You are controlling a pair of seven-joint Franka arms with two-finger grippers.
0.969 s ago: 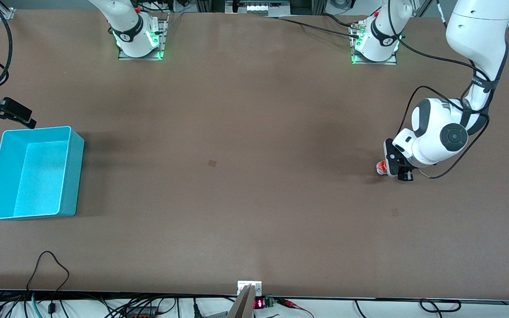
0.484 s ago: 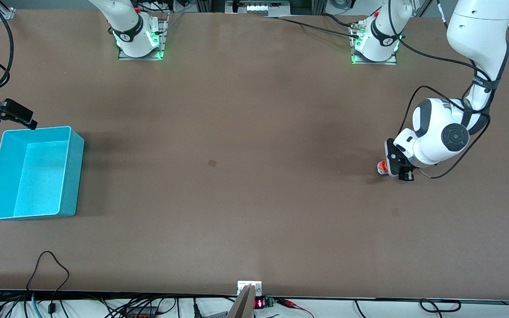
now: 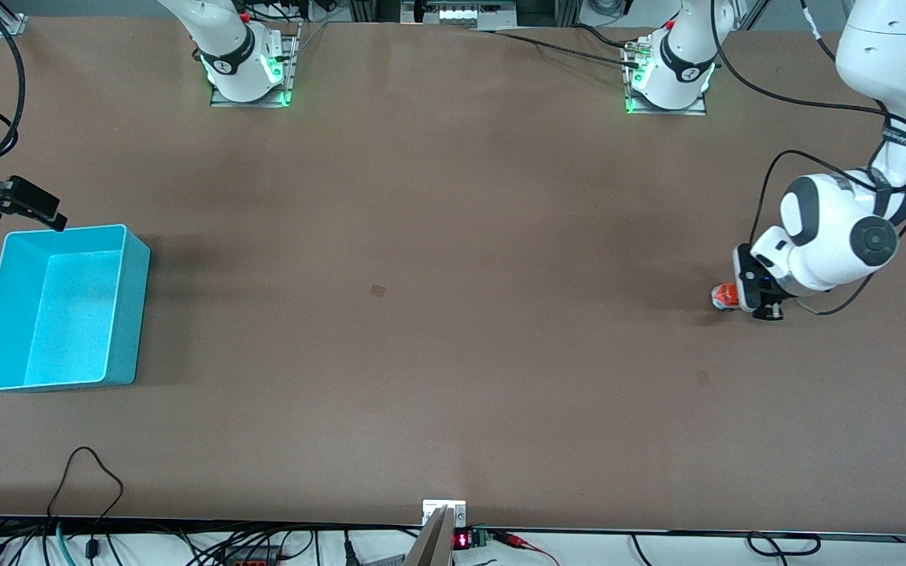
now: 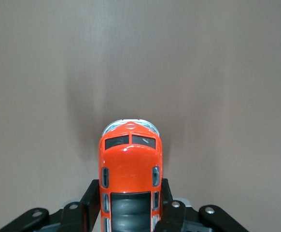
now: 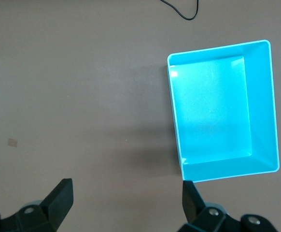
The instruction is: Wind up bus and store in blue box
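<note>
1. Nearest the front camera of the task's things: the light turquoise-blue rectangular plastic bin, i.e. the blue box (image 3: 60,310), sits on the brown worktop (image 3: 421,377) at the right arm's end. Nothing inside; speckled floor bare.
2. Slightly farther from the camera, at the left arm's end, well apart from the box: the small orange toy bus (image 3: 724,296) w/ dark roof windows, low at the worktop.
3. Left claw (image 4: 127,212) is clamped on the bus, one finger pressed to each flank; nose sticks out ahead of the fingers. Can't tell if the wheels touch the worktop.
4. Right claw (image 5: 126,193) hangs over the worktop just beside the box's farther corner, fingers spread wide, holding nothing. That arm waits.
5. Step in hand, as I read it: winding phase, bus gripped low at the surface, prob. a pull-back drag to load the spring.
6. Next calls for: keep wheels pressed down during the drag, then open the left claw and let go of the bus there on the worktop.
</note>
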